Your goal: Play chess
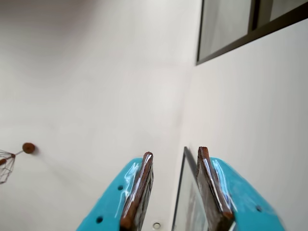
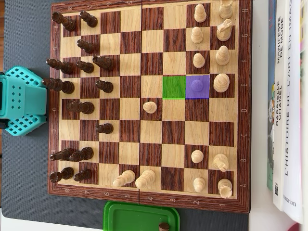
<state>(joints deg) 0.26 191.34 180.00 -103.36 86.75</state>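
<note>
In the overhead view a wooden chessboard [image 2: 130,43] fills the frame. Dark pieces [image 2: 79,107] stand along its left side and light pieces [image 2: 221,83] along its right. One square is tinted green [image 2: 173,87]. The square to its right is tinted purple, with a light pawn [image 2: 196,85] on it. A lone light pawn [image 2: 150,107] stands near the centre. Two light pieces [image 2: 134,179] lie tilted near the bottom edge. The arm's teal base [image 2: 19,101] sits left of the board. In the wrist view my gripper [image 1: 175,152] is open and empty, facing a pale wall.
A green container [image 2: 141,216] holding a dark piece [image 2: 164,226] sits below the board. Books [image 2: 288,106] lie along the right edge. The wrist view shows a dark window frame [image 1: 240,38] at upper right and a picture frame [image 1: 185,192] beyond the jaws.
</note>
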